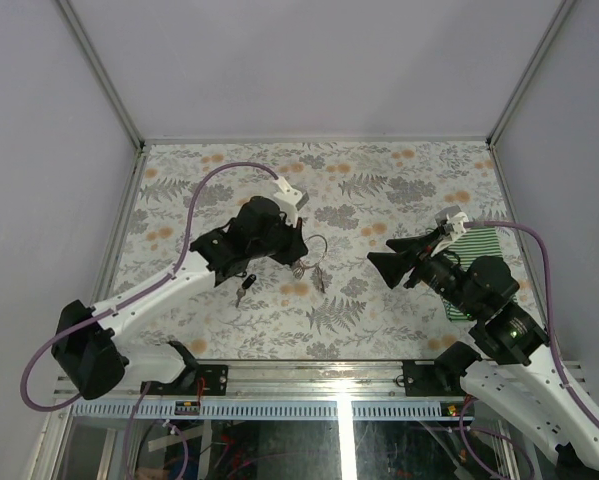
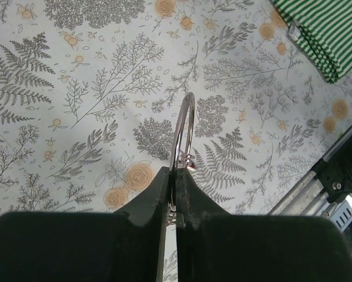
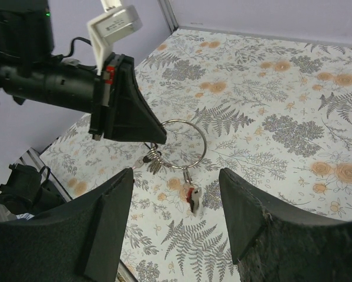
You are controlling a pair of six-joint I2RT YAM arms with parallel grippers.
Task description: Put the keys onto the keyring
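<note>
My left gripper (image 1: 301,250) is shut on the silver keyring (image 1: 316,252) and holds it above the table. In the left wrist view its fingers (image 2: 164,188) pinch the ring (image 2: 187,117) edge-on. In the right wrist view the ring (image 3: 200,136) sticks out from the left gripper, with small loops (image 3: 154,160) bunched by the fingers. A red-tagged key (image 3: 192,197) hangs from the ring's bottom. My right gripper (image 3: 176,176) is open and empty, facing the ring from a short way off (image 1: 384,262). A black-tagged key (image 1: 244,290) lies on the table below the left arm. No yellow tag shows.
A green striped cloth (image 1: 476,243) lies at the right under the right arm, and shows in the left wrist view (image 2: 317,35). The flowered table cover (image 1: 379,180) runs to grey walls at the back and sides. The metal rail (image 1: 309,375) borders the near edge.
</note>
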